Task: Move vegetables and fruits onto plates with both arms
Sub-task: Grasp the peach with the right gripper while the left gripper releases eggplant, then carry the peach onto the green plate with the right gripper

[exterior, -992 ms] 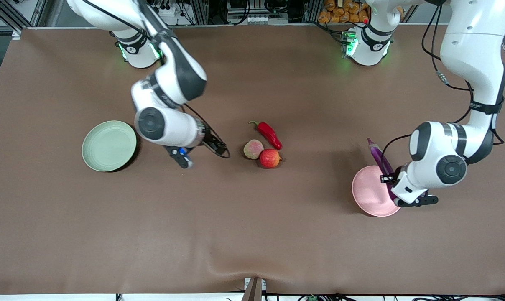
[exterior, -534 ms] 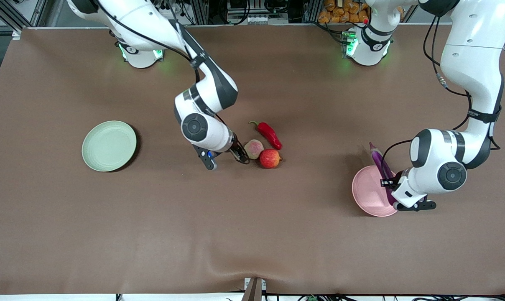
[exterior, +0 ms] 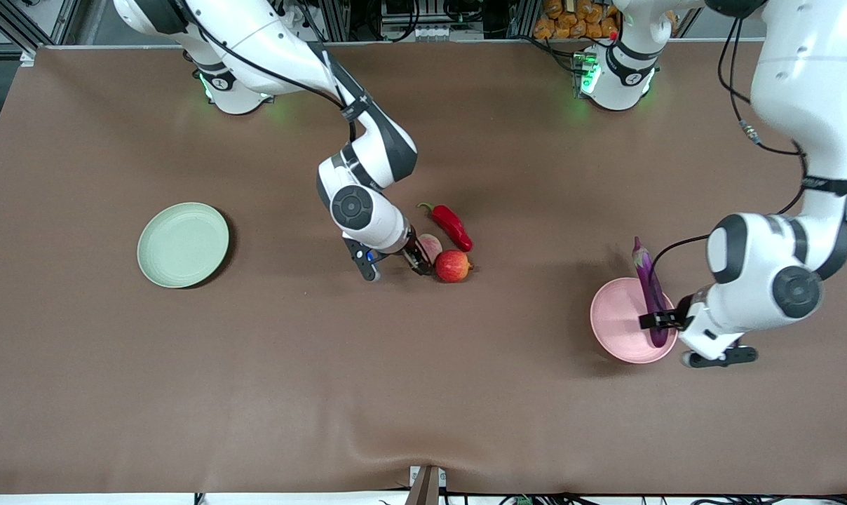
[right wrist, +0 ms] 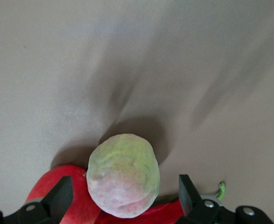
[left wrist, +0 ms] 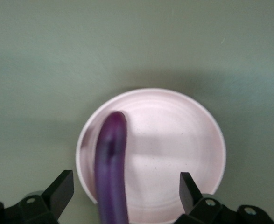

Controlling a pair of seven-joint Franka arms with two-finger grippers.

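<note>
Brown table (exterior: pixel 255 393), two plates (exterior: pixel 183 245), peach (exterior: pixel 432 245), apple (exterior: pixel 452 266), chili (exterior: pixel 452 224)

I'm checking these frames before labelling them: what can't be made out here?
- Fuzzy pale green and pink peach: front view, mostly covered by the right gripper.
- Long glossy purple eggplant: left wrist view, its lower end cut off by the frame edge, so any contact with the round pale pink plate is unclear.
- Left gripper: front view, fingertips too small to read.
</note>
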